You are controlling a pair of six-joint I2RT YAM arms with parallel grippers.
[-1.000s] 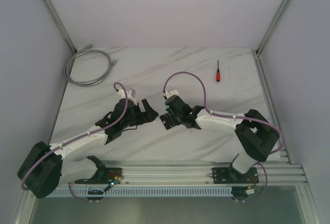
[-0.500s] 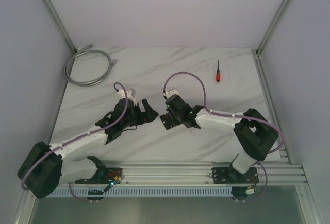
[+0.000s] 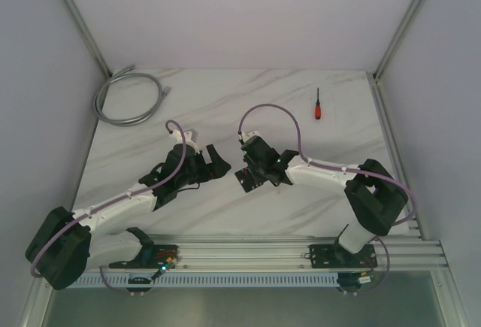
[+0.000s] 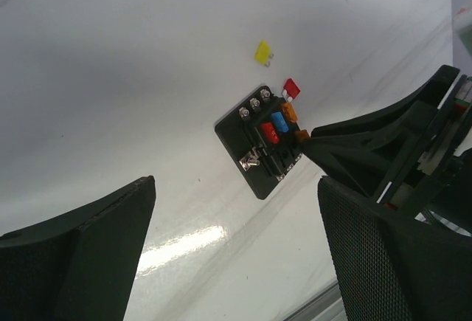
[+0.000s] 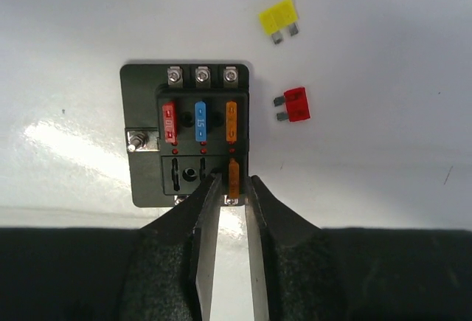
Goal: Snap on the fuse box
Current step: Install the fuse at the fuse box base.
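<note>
**A:** What do you have in front of you, biggest first?

**B:** The marble table. Your left arm and right arm both reach in towards its middle. A grey cable coil lies at 10 o'clock and a red-handled screwdriver at 1 o'clock.

**A:** And the grippers?

**B:** Your left gripper is spread wide above the table. Your right gripper has its fingers drawn close, leaving a narrow gap.

**A:** Where is the fuse box?

**B:** The fuse box lies flat on the table near the middle, right under your right gripper's tips. In the left wrist view it sits at 12 o'clock from the left gripper.

**A:** What is in it?

**B:** The upper row holds a red fuse, a blue fuse and an orange fuse. A second orange fuse stands in the lower right slot, between your right fingertips. You cannot tell whether they touch it.

**A:** Anything outside it?

**B:** A loose red fuse lies at 3 o'clock from the box and a loose yellow fuse at 1 o'clock, both on the table.

**A:** What differs from a second ago?

**B:** Your right wrist has turned slightly over the box. The left arm, coil and screwdriver have stayed put.
</note>
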